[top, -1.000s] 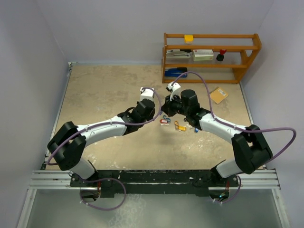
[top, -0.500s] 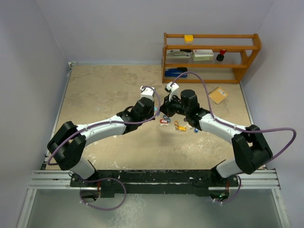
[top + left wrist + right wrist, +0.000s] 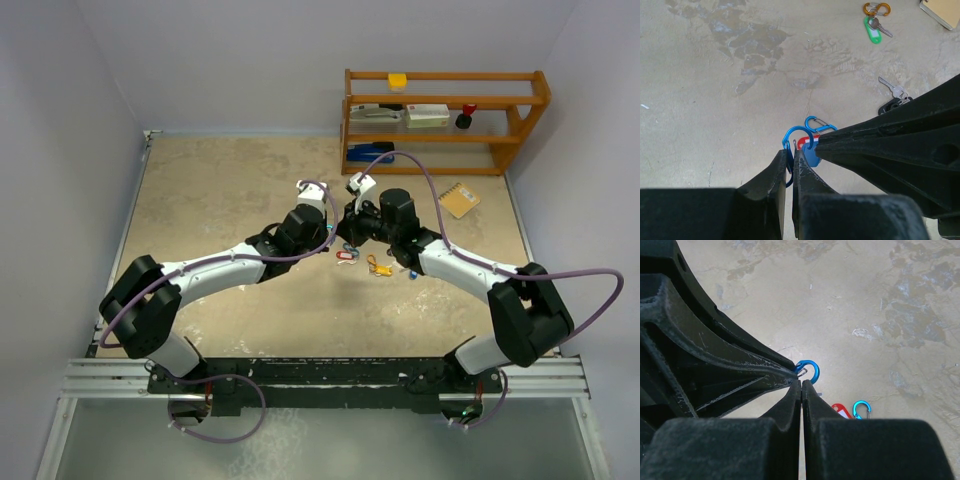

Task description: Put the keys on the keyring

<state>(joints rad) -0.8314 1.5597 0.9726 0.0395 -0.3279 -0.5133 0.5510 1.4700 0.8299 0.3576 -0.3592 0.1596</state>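
Both arms meet nose to nose over the middle of the bench [image 3: 220,200], a little right of centre. The left gripper [image 3: 791,156] is pressed together on a blue clip [image 3: 788,136], which looks to be the keyring. One curved loop of it sticks out past the fingertips, towards the other arm. The right gripper [image 3: 801,385] is pressed together too, its tip right against that loop, and I can't make out whether there is anything between its fingers.

Several keys [image 3: 347,256] lie loose on the bench, beneath the meeting point and just toward the near edge. There is a red-tagged key [image 3: 840,411] beside a second blue clip [image 3: 861,409]. A black-tagged key [image 3: 891,105] and a green-tagged key [image 3: 873,35] with an orange clip [image 3: 876,8] lie further toward the right edge.

All of them are on the right arm's side, and that arm is already up at the clip, though I can't tell whether it holds a key. The left holds the clip with its free loop facing across.
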